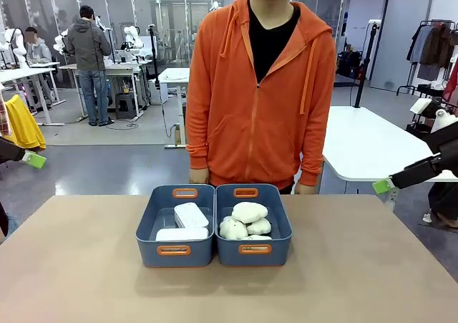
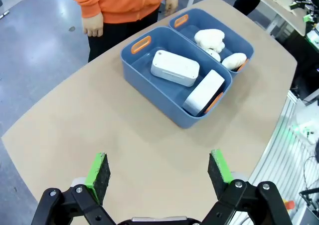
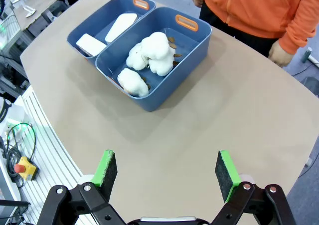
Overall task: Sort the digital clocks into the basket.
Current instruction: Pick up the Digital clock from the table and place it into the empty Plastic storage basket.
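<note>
Two white digital clocks [image 1: 191, 214] [image 1: 182, 234] lie inside the left dark-blue basket [image 1: 146, 231] at the table's middle; in the left wrist view they are one clock flat [image 2: 174, 68] and one leaning on the wall [image 2: 204, 92] of that basket [image 2: 144, 83]. In the right wrist view the clocks [image 3: 90, 44] [image 3: 121, 26] sit in the farther basket [image 3: 79, 29]. My left gripper [image 2: 159, 172] is open over bare table. My right gripper [image 3: 166, 172] is open too, empty. In the front view the left gripper [image 1: 33, 160] and right gripper [image 1: 383, 186] hang off the table's sides.
A second identical blue tub [image 1: 280, 231] beside the first holds several cream plush toys [image 1: 249, 212]. A person in an orange hoodie [image 1: 261, 87] stands at the far edge with hands down. A white table [image 1: 372, 147] stands at back right.
</note>
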Controlling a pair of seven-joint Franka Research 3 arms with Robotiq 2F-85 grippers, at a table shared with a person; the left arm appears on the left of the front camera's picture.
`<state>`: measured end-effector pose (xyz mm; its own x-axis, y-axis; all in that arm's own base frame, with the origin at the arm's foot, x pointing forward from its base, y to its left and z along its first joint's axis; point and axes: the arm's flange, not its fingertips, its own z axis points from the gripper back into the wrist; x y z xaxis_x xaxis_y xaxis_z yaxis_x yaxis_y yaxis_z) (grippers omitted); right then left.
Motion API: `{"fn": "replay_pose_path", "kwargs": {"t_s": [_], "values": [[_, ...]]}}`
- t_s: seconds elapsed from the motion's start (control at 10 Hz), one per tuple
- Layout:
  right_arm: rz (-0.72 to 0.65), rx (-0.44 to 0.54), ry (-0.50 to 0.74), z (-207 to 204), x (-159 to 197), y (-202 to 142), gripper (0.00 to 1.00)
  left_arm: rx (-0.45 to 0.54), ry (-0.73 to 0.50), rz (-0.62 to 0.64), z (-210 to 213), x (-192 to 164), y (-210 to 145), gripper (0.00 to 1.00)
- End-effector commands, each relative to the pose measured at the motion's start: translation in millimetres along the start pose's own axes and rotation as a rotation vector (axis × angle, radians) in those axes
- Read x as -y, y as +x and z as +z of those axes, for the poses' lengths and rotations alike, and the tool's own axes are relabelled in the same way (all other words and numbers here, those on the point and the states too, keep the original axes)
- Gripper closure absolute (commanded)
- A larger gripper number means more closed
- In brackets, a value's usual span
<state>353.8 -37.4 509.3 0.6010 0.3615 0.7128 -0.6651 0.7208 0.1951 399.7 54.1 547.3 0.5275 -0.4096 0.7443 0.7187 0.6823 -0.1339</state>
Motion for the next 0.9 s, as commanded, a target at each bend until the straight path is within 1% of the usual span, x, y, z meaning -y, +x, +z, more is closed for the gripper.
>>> {"fn": "replay_pose_path", "kwargs": {"t_s": [0.0, 0.8], "values": [[-0.002, -0.013, 0.004, 1.1, 0.6, 2.6, 0.0, -0.003, -0.019, 0.01, 1.8, -2.3, 2.1, 0.0], [-0.002, -0.013, 0.004, 1.1, 0.6, 2.6, 0.0, -0.003, -0.019, 0.01, 1.8, -2.3, 2.1, 0.0]]}}
